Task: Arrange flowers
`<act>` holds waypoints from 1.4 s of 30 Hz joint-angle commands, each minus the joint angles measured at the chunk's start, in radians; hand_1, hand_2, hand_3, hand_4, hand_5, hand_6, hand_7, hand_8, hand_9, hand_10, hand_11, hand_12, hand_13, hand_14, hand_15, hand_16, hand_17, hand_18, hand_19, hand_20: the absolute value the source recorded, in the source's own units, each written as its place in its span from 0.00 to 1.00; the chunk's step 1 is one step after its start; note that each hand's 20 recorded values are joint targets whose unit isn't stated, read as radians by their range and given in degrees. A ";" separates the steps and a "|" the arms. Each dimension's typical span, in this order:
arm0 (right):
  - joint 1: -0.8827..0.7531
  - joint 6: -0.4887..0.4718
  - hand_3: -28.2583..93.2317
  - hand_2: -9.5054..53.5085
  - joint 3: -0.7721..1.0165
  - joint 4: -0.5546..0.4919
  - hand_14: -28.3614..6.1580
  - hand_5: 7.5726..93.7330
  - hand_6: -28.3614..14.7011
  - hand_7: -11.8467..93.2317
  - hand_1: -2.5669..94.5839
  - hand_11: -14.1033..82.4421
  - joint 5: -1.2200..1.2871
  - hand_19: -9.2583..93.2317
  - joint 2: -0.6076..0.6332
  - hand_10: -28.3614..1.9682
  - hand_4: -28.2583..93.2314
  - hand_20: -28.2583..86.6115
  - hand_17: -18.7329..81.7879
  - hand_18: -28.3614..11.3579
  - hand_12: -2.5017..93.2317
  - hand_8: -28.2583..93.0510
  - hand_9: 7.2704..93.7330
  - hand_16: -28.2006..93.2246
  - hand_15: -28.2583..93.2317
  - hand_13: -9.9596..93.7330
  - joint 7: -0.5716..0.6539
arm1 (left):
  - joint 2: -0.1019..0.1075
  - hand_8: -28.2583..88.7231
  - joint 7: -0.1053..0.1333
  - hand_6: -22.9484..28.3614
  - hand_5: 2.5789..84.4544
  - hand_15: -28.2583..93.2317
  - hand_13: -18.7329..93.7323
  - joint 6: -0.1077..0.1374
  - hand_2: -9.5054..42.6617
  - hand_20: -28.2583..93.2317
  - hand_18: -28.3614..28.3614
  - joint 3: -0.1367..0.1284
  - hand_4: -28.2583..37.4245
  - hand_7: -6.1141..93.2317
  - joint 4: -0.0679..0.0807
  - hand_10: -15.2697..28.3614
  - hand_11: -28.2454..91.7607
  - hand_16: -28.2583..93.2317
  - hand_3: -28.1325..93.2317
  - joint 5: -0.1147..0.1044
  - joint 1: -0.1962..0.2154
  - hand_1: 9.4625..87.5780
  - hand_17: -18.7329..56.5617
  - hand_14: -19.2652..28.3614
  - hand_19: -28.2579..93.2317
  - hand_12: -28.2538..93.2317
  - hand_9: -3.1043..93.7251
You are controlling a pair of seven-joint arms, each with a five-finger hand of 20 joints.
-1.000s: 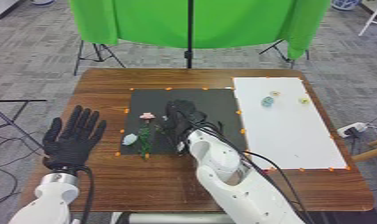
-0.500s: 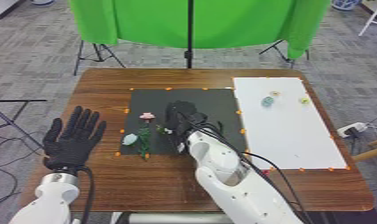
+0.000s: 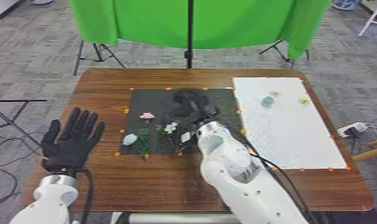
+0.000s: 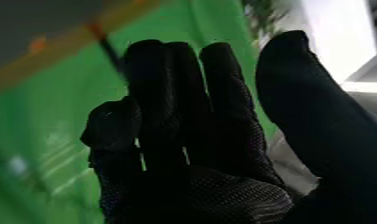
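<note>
In the head view my right hand (image 3: 190, 102) is over the far part of the dark mat (image 3: 149, 101), with relaxed fingers and nothing visibly held. A pink flower (image 3: 147, 116) lies at the mat's left, its green stem (image 3: 144, 137) running nearer to me beside a pale blue flower (image 3: 129, 139). White blossoms (image 3: 171, 127) lie right of that stem, closer to me than the right hand. At the table's left, my left hand (image 3: 70, 142) has its fingers straight and spread. In the right wrist view, the right hand (image 4: 198, 175) has mostly straight fingers and its thumb apart.
A white sheet (image 3: 291, 135) covers the table's right side. Near its far end are a teal flower (image 3: 267, 101) and small yellowish blossoms (image 3: 304, 101). Orange markers edge the mat and sheet. A green cloth (image 3: 140, 25) hangs beyond the brown table (image 3: 104, 85).
My right hand has moved away from me across the mat, leaving the white blossoms uncovered. The left hand has shifted slightly at most.
</note>
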 commanded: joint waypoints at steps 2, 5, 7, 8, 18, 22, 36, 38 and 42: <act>0.073 0.008 0.94 0.00 0.203 0.077 0.36 0.57 0.55 0.24 0.43 0.29 -0.043 0.99 0.192 0.35 0.00 0.67 0.49 0.12 0.17 0.13 0.54 0.35 0.72 0.55 0.117 | -0.014 0.15 0.023 0.64 0.53 0.50 0.44 -0.015 0.54 0.33 0.74 -0.010 0.00 0.19 -0.010 0.70 0.40 0.17 0.86 0.010 0.039 0.21 0.16 0.73 0.53 0.29 0.45; 0.079 -0.029 0.95 0.00 0.248 0.107 0.36 0.55 0.55 0.24 0.43 0.28 -0.045 0.95 0.249 0.35 0.00 0.64 0.47 0.12 0.16 0.13 0.51 0.32 0.66 0.52 0.151 | -0.014 0.15 0.034 0.64 0.53 0.50 0.44 -0.014 0.54 0.33 0.74 -0.014 0.00 0.19 -0.013 0.70 0.40 0.17 0.86 0.008 0.047 0.22 0.16 0.73 0.53 0.29 0.45; 0.065 -0.056 0.94 0.00 0.280 0.116 0.36 0.54 0.55 0.24 0.43 0.28 -0.055 0.93 0.273 0.36 0.00 0.63 0.46 0.13 0.16 0.12 0.49 0.32 0.63 0.50 0.163 | -0.014 0.15 0.036 0.64 0.53 0.50 0.44 -0.013 0.54 0.33 0.74 -0.015 0.00 0.19 -0.013 0.70 0.40 0.17 0.86 0.009 0.048 0.21 0.16 0.73 0.53 0.29 0.45; 0.056 -0.067 0.94 0.00 0.290 0.114 0.36 0.54 0.55 0.24 0.43 0.28 -0.052 0.93 0.284 0.36 0.00 0.62 0.46 0.12 0.16 0.12 0.49 0.32 0.62 0.49 0.178 | -0.014 0.15 0.037 0.64 0.53 0.50 0.44 -0.013 0.54 0.33 0.74 -0.016 0.00 0.19 -0.013 0.70 0.40 0.17 0.86 0.008 0.050 0.21 0.16 0.73 0.53 0.29 0.45; -0.036 -0.163 0.94 0.00 0.337 0.082 0.37 0.52 0.57 0.25 0.46 0.28 -0.023 0.93 0.296 0.40 0.00 0.62 0.45 0.12 0.16 0.12 0.50 0.33 0.61 0.51 0.183 | -0.016 0.15 0.036 0.64 0.53 0.50 0.44 -0.008 0.54 0.33 0.74 -0.013 0.00 0.19 -0.013 0.70 0.40 0.17 0.86 0.006 0.047 0.21 0.16 0.73 0.53 0.29 0.45; -0.035 -0.156 0.94 0.00 0.329 0.102 0.40 0.54 0.59 0.25 0.46 0.28 -0.023 0.93 0.280 0.43 0.00 0.61 0.46 0.12 0.16 0.12 0.52 0.33 0.60 0.53 0.168 | -0.018 0.15 0.033 0.64 0.53 0.50 0.44 -0.007 0.54 0.33 0.73 -0.011 0.00 0.19 -0.013 0.70 0.40 0.17 0.86 0.005 0.045 0.21 0.16 0.73 0.53 0.29 0.45; -0.027 -0.184 0.91 0.00 0.302 0.163 0.48 0.57 0.62 0.27 0.51 0.29 -0.027 0.95 0.255 0.52 0.00 0.61 0.48 0.14 0.15 0.11 0.57 0.35 0.61 0.62 0.169 | -0.018 0.15 0.035 0.64 0.53 0.50 0.44 0.001 0.54 0.33 0.74 -0.011 0.00 0.19 -0.016 0.70 0.40 0.17 0.86 -0.008 0.055 0.21 0.16 0.73 0.53 0.29 0.45; -0.030 -0.164 0.89 0.00 0.294 0.170 0.52 0.63 0.63 0.27 0.54 0.32 -0.030 0.95 0.254 0.51 0.00 0.61 0.48 0.14 0.17 0.11 0.65 0.40 0.61 0.66 0.168 | -0.018 0.15 0.035 0.64 0.53 0.50 0.44 0.005 0.54 0.33 0.74 -0.011 0.00 0.19 -0.016 0.70 0.40 0.17 0.86 -0.008 0.053 0.22 0.16 0.73 0.53 0.29 0.45; -0.036 -0.114 0.82 0.00 0.286 0.168 0.58 0.74 0.65 0.32 0.60 0.30 -0.035 0.96 0.255 0.52 0.00 0.62 0.50 0.15 0.29 0.19 0.80 0.50 0.60 0.73 0.163 | -0.019 0.15 0.033 0.64 0.53 0.50 0.44 0.001 0.54 0.33 0.74 -0.012 0.00 0.19 -0.017 0.70 0.40 0.17 0.86 -0.007 0.055 0.22 0.16 0.73 0.53 0.29 0.45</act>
